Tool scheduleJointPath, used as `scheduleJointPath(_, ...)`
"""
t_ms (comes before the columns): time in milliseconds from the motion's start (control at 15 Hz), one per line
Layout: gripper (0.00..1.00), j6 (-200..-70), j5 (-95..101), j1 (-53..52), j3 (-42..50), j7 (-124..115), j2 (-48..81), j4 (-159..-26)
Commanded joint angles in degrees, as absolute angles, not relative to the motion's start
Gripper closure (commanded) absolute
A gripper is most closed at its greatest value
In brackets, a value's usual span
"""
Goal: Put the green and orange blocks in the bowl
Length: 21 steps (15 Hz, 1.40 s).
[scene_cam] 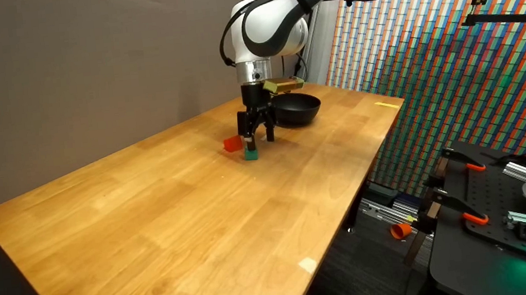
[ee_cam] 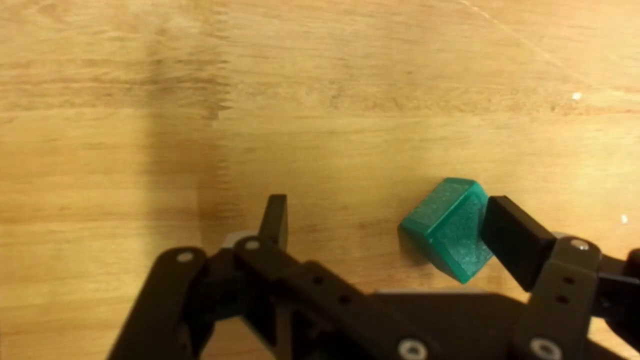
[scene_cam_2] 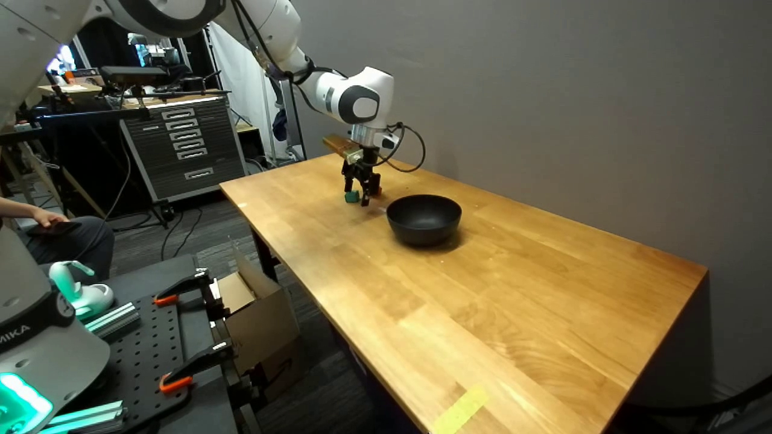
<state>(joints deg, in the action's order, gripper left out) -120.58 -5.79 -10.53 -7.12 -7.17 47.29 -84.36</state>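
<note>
The green block [scene_cam: 251,155] sits on the wooden table, also seen in an exterior view [scene_cam_2: 351,196]. My gripper [ee_cam: 385,212] is open, low over the table. In the wrist view the green block [ee_cam: 450,230] lies turned at an angle between the fingers, close against the right finger, which overlaps its edge; I cannot tell whether they touch. The orange block [scene_cam: 233,144], reddish, lies beside the gripper; in an exterior view it [scene_cam_2: 379,191] is partly hidden by a finger. It is out of the wrist view. The black bowl [scene_cam: 296,110] stands near the gripper, also in an exterior view [scene_cam_2: 424,220].
A grey wall [scene_cam_2: 543,120] runs along one long side of the table [scene_cam: 177,215]. Yellow tape [scene_cam_2: 461,410] and a pale patch [scene_cam: 308,265] mark the table's edge. The robot's dark mounting stand with clamps [scene_cam: 459,205] is beside the table.
</note>
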Motion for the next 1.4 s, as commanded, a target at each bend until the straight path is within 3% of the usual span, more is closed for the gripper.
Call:
scheduleJointPath(0,0.00,-120.3,-6.9,-10.6,-8.3,-6.0,46.9,-83.8)
scheduleJointPath(400,0.00,-122.2,-10.2,-9.1,-13.5,4.1,45.3,-86.0)
scheduleJointPath(1067,0.00,-136.6,-4.0,-10.6,-12.3,9.8,46.0,-91.2)
scheduleJointPath(1133,0.25,-137.4,-4.0,-10.4,-12.4,9.8,45.9,-91.9)
scheduleJointPath(1200,0.27,-138.3,-3.9,-10.3,-12.5,10.0,45.8,-92.5)
scheduleJointPath(1333,0.42,-139.8,-3.8,-10.2,-12.4,10.1,45.7,-93.3)
